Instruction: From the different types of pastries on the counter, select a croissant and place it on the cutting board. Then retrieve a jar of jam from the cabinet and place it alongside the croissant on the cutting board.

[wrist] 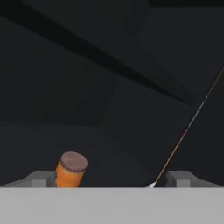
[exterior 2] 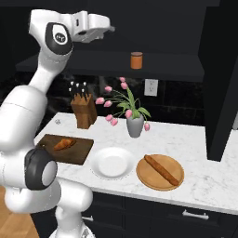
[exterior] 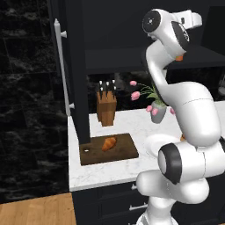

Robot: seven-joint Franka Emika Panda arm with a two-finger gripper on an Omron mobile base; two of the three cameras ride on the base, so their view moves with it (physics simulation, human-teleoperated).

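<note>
**Croissant on the board, jam jar on the shelf, open gripper raised beside it**

At the far left of the left base view, the cabinet door [exterior: 72,66] is standing open with its long silver handle [exterior: 61,70] facing out. Just right of it, the dark cutting board [exterior: 107,148] is lying on the white counter [exterior: 110,169], and the croissant [exterior: 109,143] is resting on the middle of the board, with the board's small hole near its left corner. Behind the board, a wooden knife block [exterior: 107,105] is standing upright against the back wall.

Further right, a grey vase of pink tulips [exterior 2: 135,124] is sitting on the counter. In front of it a white plate [exterior 2: 111,162] is lying bare, and beside the plate a round light-wood board [exterior 2: 160,173] is carrying the long thin loaf [exterior 2: 162,170], well apart from the croissant.

Above the counter, the jar of jam [exterior 2: 136,60] is standing upright on the dark cabinet shelf [exterior 2: 176,62]. The arm is reaching up to shelf height, and the gripper [exterior 2: 104,25] is hovering to the left of the jar, apart from it. In the hand view the jar is showing low and to the left, close to the left fingertip [wrist: 41,178], with its dark lid up. The jaws are standing wide open and holding nothing.
</note>
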